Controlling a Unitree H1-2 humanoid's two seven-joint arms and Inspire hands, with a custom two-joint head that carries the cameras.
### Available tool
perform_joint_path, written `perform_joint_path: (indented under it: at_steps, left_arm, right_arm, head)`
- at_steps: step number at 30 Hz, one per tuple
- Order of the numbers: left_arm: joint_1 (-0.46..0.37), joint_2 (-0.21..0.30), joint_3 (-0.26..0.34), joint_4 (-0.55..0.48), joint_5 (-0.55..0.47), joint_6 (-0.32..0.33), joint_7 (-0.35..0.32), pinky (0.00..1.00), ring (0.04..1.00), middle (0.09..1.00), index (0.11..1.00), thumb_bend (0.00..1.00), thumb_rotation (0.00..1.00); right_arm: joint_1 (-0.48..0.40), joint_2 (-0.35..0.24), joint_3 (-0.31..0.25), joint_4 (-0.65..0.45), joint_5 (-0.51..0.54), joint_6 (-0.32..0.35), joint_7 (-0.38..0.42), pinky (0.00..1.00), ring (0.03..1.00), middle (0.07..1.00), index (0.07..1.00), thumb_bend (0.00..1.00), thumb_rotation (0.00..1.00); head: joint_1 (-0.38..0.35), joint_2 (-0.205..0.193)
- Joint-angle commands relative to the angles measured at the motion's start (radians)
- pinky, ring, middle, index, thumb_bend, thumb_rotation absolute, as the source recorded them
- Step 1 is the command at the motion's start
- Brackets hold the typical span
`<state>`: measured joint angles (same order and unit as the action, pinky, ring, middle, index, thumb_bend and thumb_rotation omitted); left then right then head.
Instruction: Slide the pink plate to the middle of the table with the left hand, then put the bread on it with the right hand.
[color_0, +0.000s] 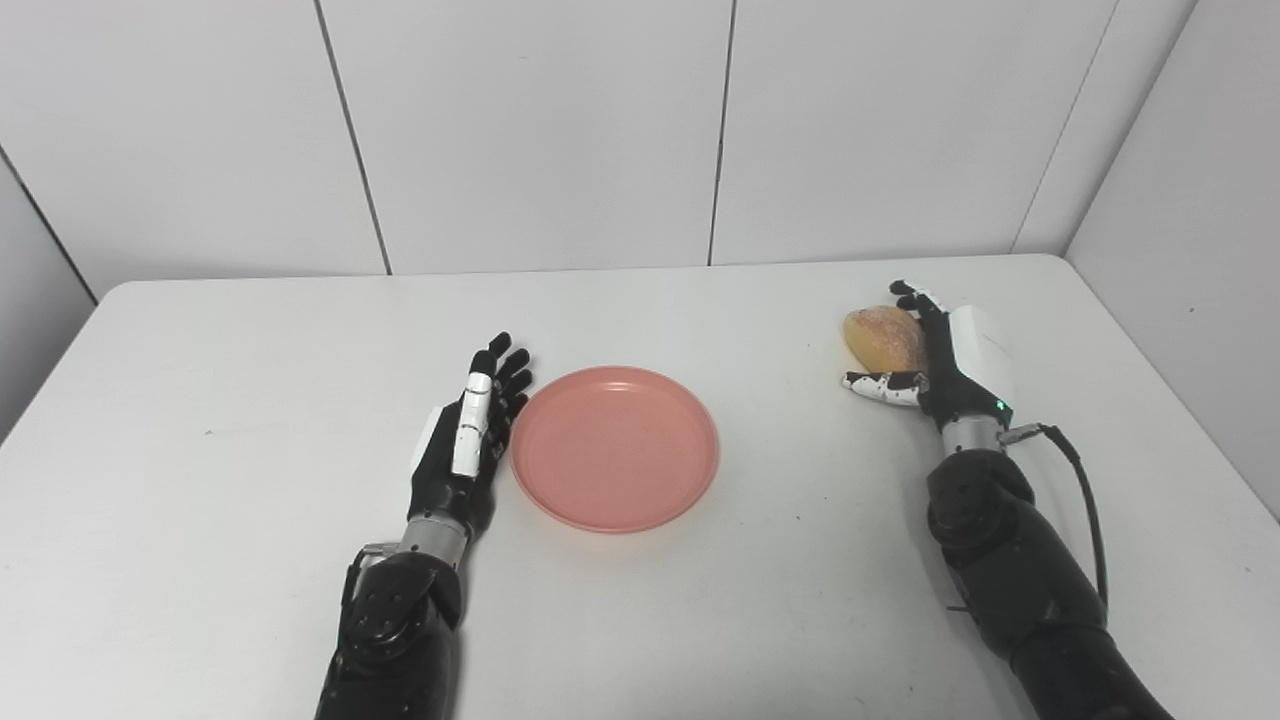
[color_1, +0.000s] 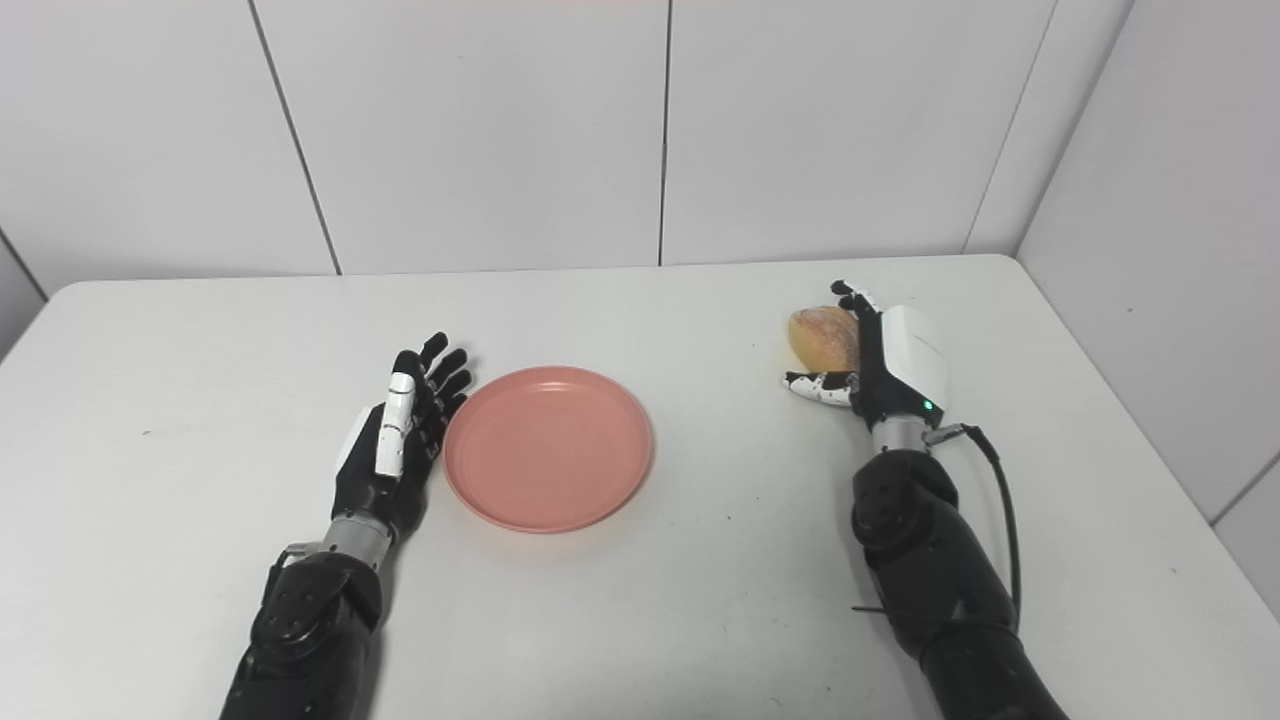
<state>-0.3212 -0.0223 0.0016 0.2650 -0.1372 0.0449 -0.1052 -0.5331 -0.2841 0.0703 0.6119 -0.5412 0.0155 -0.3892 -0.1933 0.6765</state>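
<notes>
White table (color_0: 250, 520), pink plate (color_0: 615, 448) central, right hand (color_0: 950, 360) open at bread (color_0: 882, 338)

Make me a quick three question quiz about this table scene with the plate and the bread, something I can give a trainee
1. True or false: the bread already lies on the pink plate.
2. Which hand is at the bread? A. left hand B. right hand C. neither
3. Fill in: the left hand, fingers straight and apart, stands edge-on beside the plate's ____ rim.

Key
1. False. The plate is bare; the bread is off to its right, near the table's far right part.
2. B. Its fingers and thumb are open at the bread.
3. Left. Whether it touches the rim cannot be told.
</notes>
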Motion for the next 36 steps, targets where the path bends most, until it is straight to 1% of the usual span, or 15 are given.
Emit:
perform_joint_path:
  at_steps: [1, 3, 4, 5, 6, 7, 12, 13, 14, 17, 25, 28, 31, 33, 36]
  left_arm:
    - [-0.012, -0.001, -0.001, -0.017, -0.001, 0.006, -0.003, 0.97, 0.955, 0.951, 0.955, 0.61, 1.00]
    - [-0.012, 0.001, -0.002, -0.021, -0.001, 0.013, -0.004, 0.97, 0.956, 0.952, 0.957, 0.61, 1.00]
    - [-0.013, 0.001, -0.002, -0.022, -0.003, 0.015, -0.006, 0.97, 0.958, 0.953, 0.958, 0.61, 1.00]
    - [-0.013, 0.001, -0.001, -0.022, -0.004, 0.016, -0.006, 0.97, 0.959, 0.954, 0.959, 0.61, 1.00]
    - [-0.013, 0.000, 0.000, -0.022, -0.005, 0.015, -0.006, 0.97, 0.959, 0.954, 0.960, 0.61, 1.00]
    - [-0.013, -0.001, 0.001, -0.022, -0.006, 0.014, -0.005, 0.97, 0.957, 0.953, 0.959, 0.60, 1.00]
    - [-0.016, -0.004, 0.003, -0.020, -0.006, 0.016, -0.002, 0.97, 0.957, 0.953, 0.959, 0.60, 1.00]
    - [-0.016, -0.004, 0.002, -0.020, -0.005, 0.017, -0.003, 0.97, 0.957, 0.952, 0.958, 0.60, 1.00]
    - [-0.017, -0.003, 0.002, -0.019, -0.004, 0.017, -0.003, 0.97, 0.958, 0.952, 0.959, 0.60, 1.00]
    - [-0.019, -0.004, 0.001, -0.017, -0.001, 0.016, 0.000, 0.97, 0.957, 0.951, 0.958, 0.60, 1.00]
    - [-0.019, -0.006, 0.000, -0.009, -0.005, 0.003, -0.006, 0.97, 0.955, 0.949, 0.956, 0.63, 1.00]
    - [-0.020, -0.005, -0.006, -0.004, 0.004, -0.003, -0.006, 0.97, 0.953, 0.949, 0.953, 0.65, 1.00]
    - [-0.020, -0.005, -0.010, -0.003, 0.011, 0.000, -0.003, 0.98, 0.955, 0.950, 0.953, 0.65, 1.00]
    - [-0.020, -0.005, -0.013, -0.003, 0.016, 0.004, 0.000, 0.98, 0.955, 0.949, 0.952, 0.64, 1.00]
    - [-0.021, -0.005, -0.015, 0.000, 0.021, 0.002, 0.005, 0.98, 0.957, 0.952, 0.954, 0.64, 1.00]
  right_arm:
    - [-0.056, -0.014, -0.012, -0.004, 0.014, -0.060, -0.045, 0.48, 0.588, 0.669, 0.716, 0.58, 0.01]
    - [-0.058, -0.011, -0.013, 0.004, 0.020, -0.069, -0.068, 0.47, 0.572, 0.640, 0.688, 0.55, 0.00]
    - [-0.058, -0.011, -0.012, 0.005, 0.020, -0.076, -0.077, 0.45, 0.544, 0.568, 0.677, 0.55, 0.00]
    - [-0.057, -0.012, -0.010, 0.002, 0.021, -0.079, -0.083, 0.41, 0.504, 0.521, 0.666, 0.54, 0.00]
    - [-0.057, -0.012, -0.009, 0.001, 0.020, -0.080, -0.089, 0.37, 0.467, 0.501, 0.658, 0.54, 0.00]
    - [-0.057, -0.012, -0.008, -0.001, 0.020, -0.081, -0.093, 0.34, 0.432, 0.490, 0.650, 0.54, 0.00]
    - [-0.057, -0.008, -0.012, -0.004, 0.029, -0.087, -0.106, 0.31, 0.381, 0.482, 0.649, 0.54, 0.00]
    - [-0.056, -0.008, -0.013, -0.004, 0.032, -0.091, -0.107, 0.30, 0.372, 0.482, 0.573, 0.53, 0.00]
    - [-0.056, -0.007, -0.013, -0.005, 0.034, -0.093, -0.107, 0.27, 0.354, 0.481, 0.519, 0.52, 0.00]
    - [-0.057, -0.009, -0.008, -0.001, 0.030, -0.098, -0.117, 0.26, 0.343, 0.480, 0.497, 0.52, 0.00]
    - [-0.050, -0.002, -0.005, -0.023, 0.031, -0.125, -0.134, 0.28, 0.359, 0.480, 0.492, 0.52, 0.00]
    - [-0.040, 0.007, -0.002, -0.069, 0.040, -0.173, -0.135, 0.29, 0.388, 0.484, 0.492, 0.52, 0.00]
    - [-0.030, 0.026, -0.001, -0.126, 0.056, -0.183, -0.109, 0.31, 0.400, 0.485, 0.492, 0.52, 0.00]
    - [-0.023, 0.036, 0.009, -0.166, 0.056, -0.186, -0.093, 0.30, 0.380, 0.482, 0.492, 0.52, 0.00]
    - [-0.008, 0.053, 0.030, -0.252, 0.045, -0.151, -0.054, 0.31, 0.381, 0.483, 0.493, 0.52, 0.00]
  head:
    - [0.001, 0.001]
    - [0.002, 0.001]
    - [0.001, 0.001]
    - [0.001, 0.001]
    - [0.001, 0.002]
    - [0.002, 0.003]
    - [0.002, 0.003]
    - [0.002, 0.003]
    - [0.002, 0.003]
    - [0.004, 0.003]
    - [0.018, 0.001]
    - [0.022, 0.000]
    - [0.028, -0.001]
    - [0.029, -0.001]
    - [0.036, -0.001]
